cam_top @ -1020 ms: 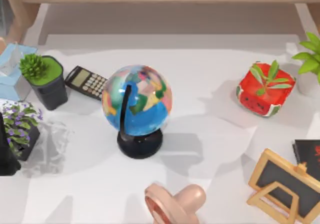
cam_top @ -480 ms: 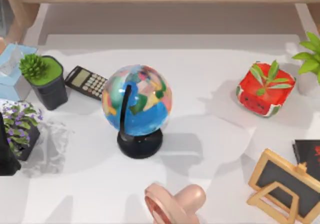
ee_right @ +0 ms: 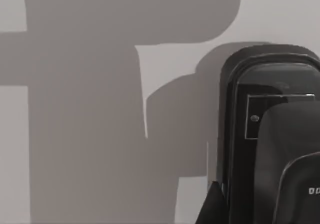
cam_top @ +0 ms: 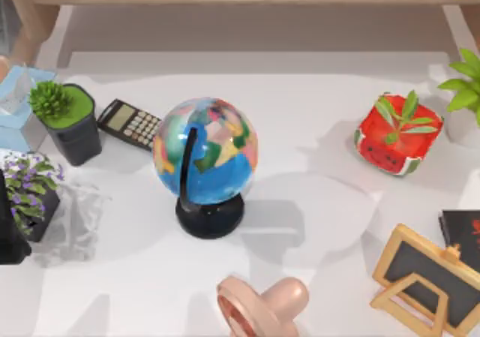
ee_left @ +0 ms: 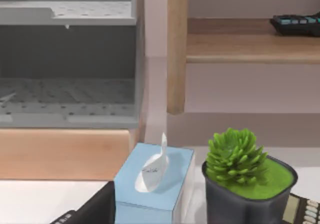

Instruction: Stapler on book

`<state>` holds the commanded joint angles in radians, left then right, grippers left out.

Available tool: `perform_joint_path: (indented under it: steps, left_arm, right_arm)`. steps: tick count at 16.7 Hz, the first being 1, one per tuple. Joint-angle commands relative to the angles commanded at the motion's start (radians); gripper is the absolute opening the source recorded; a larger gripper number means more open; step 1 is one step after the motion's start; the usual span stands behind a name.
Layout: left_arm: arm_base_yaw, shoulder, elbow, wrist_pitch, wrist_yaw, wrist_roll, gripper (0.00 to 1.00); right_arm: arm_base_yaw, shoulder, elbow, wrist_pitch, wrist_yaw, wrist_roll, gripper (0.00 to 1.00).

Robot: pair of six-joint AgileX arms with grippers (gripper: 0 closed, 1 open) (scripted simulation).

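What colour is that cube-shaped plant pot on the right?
Red, watermelon-patterned planter, clearest in the top view.

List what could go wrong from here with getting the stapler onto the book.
1. The book lies at the table's right edge, partly behind the small chalkboard; an arm coming in low could knock the chalkboard over.
2. With so little of the cover exposed, the stapler might land half off it or slide onto the table.
3. In the right wrist view a black stapler-like body sits close under the camera; the grip cannot be judged, so it may slip.
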<state>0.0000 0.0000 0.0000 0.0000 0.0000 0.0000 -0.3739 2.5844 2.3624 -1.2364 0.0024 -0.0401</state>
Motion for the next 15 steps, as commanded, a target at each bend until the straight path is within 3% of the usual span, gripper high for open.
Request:
perform_joint_path:
  steps: [8, 15]
  left_arm:
    - [0.0, 0.0, 0.0, 0.0, 0.0, 0.0, 1.0]
    - [0.0, 0.0, 0.0, 0.0, 0.0, 0.0, 1.0]
  right_arm:
    - [0.04, -0.381, -0.234, 0.083, 0.031, -0.017, 0.0]
    - [0.09, -0.804, -0.578, 0.159, 0.112, 0.001, 0.0]
